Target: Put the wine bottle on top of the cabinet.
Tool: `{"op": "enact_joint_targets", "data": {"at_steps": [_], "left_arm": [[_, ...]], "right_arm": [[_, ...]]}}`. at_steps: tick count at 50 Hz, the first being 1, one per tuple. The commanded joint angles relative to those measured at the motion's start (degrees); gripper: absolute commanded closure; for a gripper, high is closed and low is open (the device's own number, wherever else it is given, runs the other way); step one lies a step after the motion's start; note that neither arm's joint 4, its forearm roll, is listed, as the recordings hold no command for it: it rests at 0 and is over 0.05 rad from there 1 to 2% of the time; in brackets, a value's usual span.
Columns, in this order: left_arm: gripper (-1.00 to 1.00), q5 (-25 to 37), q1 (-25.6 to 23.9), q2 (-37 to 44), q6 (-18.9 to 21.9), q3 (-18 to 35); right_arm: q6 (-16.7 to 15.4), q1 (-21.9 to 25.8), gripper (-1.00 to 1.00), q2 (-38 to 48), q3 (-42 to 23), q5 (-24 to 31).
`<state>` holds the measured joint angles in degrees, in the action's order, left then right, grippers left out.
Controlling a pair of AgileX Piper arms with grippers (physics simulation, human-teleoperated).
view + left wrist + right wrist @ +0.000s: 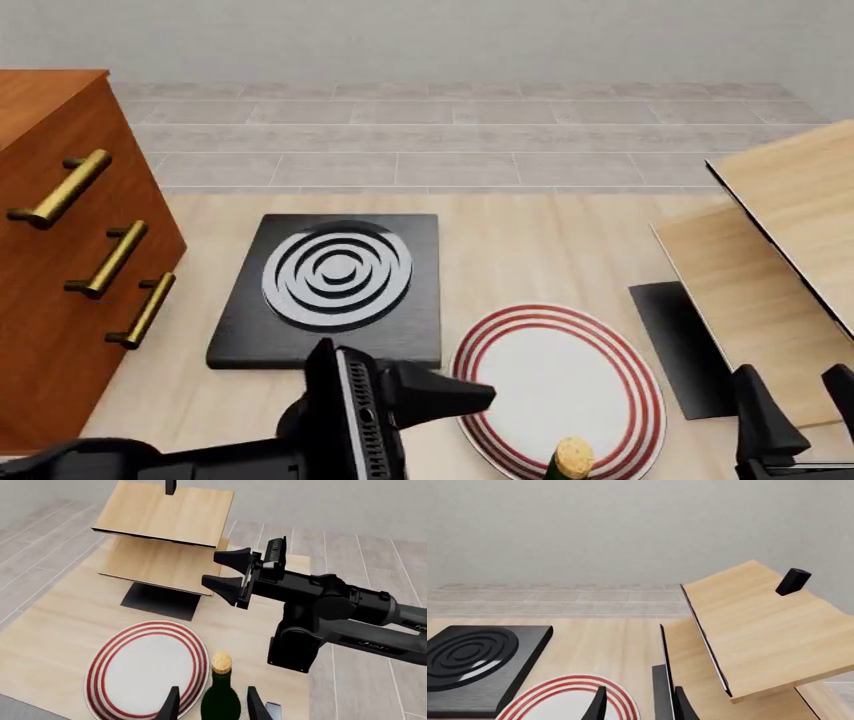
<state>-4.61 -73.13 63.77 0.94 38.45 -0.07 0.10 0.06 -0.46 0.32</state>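
The wine bottle [220, 697], dark green with a tan cork, stands by the near edge of the table next to the striped plate. Only its cork [574, 458] shows in the front view. My left gripper [212, 705] is open. Its fingers [170, 706] flank the bottle's shoulder with gaps on both sides, so it is not gripped. In the front view the left gripper [451, 395] points right, towards the bottle. The reddish-brown cabinet [54, 250] stands at the far left. My right gripper [798, 402] is open and empty at the right, and it also shows in the left wrist view [230, 575].
A white plate with red rings [561, 380] lies beside the bottle. A black board with a grey spiral [334, 270] lies between the plate and the cabinet. Pale light-wood shelf panels [787, 250] stand on the right, with a short black knob [792, 581] on top.
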Motion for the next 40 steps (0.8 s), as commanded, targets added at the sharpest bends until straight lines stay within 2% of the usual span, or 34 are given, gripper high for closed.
{"op": "enact_joint_targets", "data": {"at_steps": [1,17,33,40], "left_arm": [[-1.0,-0.1,-1.0,2.8,0.1,1.8],[-1.0,-1.5,-1.4,5.5,0.1,2.0],[-1.0,-0.2,-3.0,9.0,1.2,4.9],[-1.0,0.2,-1.7,8.6,1.3,5.0]], "right_arm": [[0.3,0.0,-1.0,0.0,0.0,0.4],[-0.1,0.0,-1.0,0.0,-0.1,-0.1],[0.2,0.0,-1.0,0.0,0.1,0.1],[0.2,0.0,-1.0,0.1,0.1,0.1]]}}
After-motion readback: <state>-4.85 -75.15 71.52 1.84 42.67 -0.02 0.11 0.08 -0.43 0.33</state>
